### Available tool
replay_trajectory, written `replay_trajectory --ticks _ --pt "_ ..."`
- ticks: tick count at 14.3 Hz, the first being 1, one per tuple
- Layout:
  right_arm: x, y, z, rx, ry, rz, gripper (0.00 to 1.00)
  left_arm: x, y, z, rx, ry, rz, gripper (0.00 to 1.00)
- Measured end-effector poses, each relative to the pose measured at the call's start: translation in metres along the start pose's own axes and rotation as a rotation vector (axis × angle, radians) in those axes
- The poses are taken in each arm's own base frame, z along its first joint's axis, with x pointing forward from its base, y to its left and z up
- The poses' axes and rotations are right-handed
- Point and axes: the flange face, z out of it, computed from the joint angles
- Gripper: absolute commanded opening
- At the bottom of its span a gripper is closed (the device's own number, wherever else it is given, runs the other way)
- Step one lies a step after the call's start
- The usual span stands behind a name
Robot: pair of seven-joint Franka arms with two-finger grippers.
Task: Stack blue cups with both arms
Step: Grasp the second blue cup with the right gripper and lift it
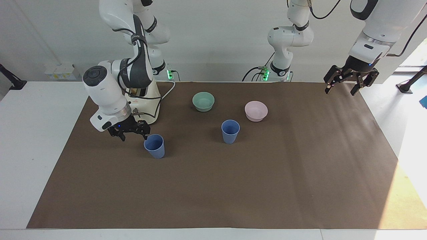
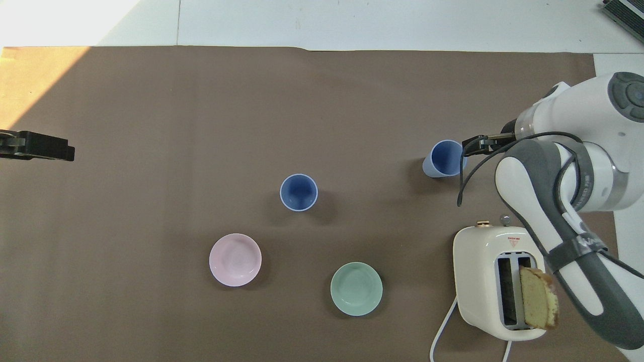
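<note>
Two blue cups stand upright and apart on the brown mat. One cup (image 1: 154, 146) (image 2: 445, 158) is toward the right arm's end, the other cup (image 1: 230, 131) (image 2: 299, 192) is mid-table. My right gripper (image 1: 132, 135) (image 2: 470, 146) is open and low, right beside the first cup on the toaster's side, with one fingertip close to its rim; I cannot tell whether it touches. My left gripper (image 1: 340, 90) (image 2: 68, 152) is open and empty, raised over the mat's edge at the left arm's end.
A cream toaster (image 1: 150, 106) (image 2: 495, 281) with a bread slice (image 2: 538, 299) stands nearer to the robots than the first cup. A teal bowl (image 1: 203, 101) (image 2: 356, 288) and a pink bowl (image 1: 256, 110) (image 2: 235, 259) sit nearer to the robots than the middle cup.
</note>
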Motion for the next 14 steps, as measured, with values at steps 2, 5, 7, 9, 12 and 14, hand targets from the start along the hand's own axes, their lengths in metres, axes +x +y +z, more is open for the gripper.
replay_trajectory --ticks 2,5,7,9,12,14 --pt "0.0 -0.003 0.008 0.0 -0.008 -0.005 1.0 0.0 -0.003 0.002 0.0 -0.013 -0.003 1.0" --pt "0.001 -0.006 0.029 -0.003 0.01 -0.008 1.0 0.004 -0.006 0.013 0.0 -0.033 -0.009 1.0" --pt "0.001 -0.005 0.045 -0.006 0.025 -0.007 0.98 0.008 -0.006 0.023 -0.002 -0.05 0.019 1.0" --pt "0.003 -0.004 0.06 -0.009 0.038 -0.006 0.0 0.009 -0.009 0.026 -0.003 -0.056 0.07 1.0" --pt "0.008 -0.006 0.068 -0.01 0.058 -0.009 0.0 0.008 -0.018 0.026 -0.003 -0.056 0.082 1.0" --pt "0.011 -0.015 0.063 -0.008 0.068 -0.023 0.0 0.008 -0.017 0.026 -0.003 -0.057 0.084 1.0"
